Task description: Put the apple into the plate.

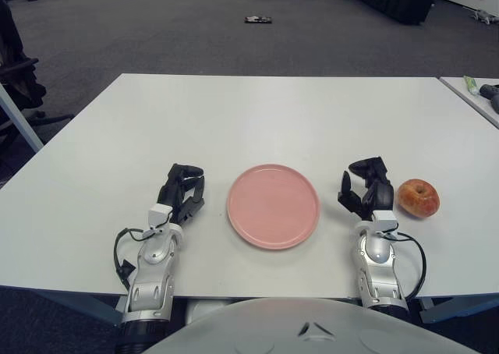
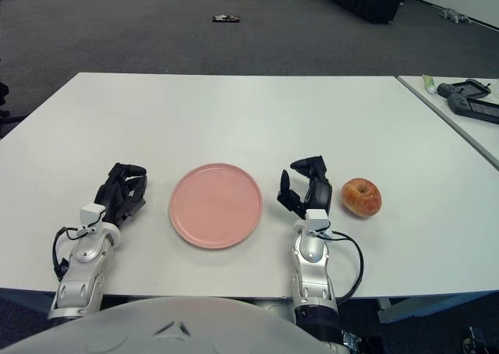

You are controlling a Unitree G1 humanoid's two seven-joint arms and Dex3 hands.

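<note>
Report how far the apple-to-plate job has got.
Nothing looks done yet: the apple sits on the white table, to the right of the empty pink plate. In hand: the right robot hand is between plate and apple, fingers open, holding nothing and not visibly touching the fruit. The left robot hand shows left of the plate. Left to do: grasp the apple, carry it over and set it on the plate.

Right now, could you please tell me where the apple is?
The apple sits on the white table, just right of the right robot hand, with the pink plate further left.
</note>
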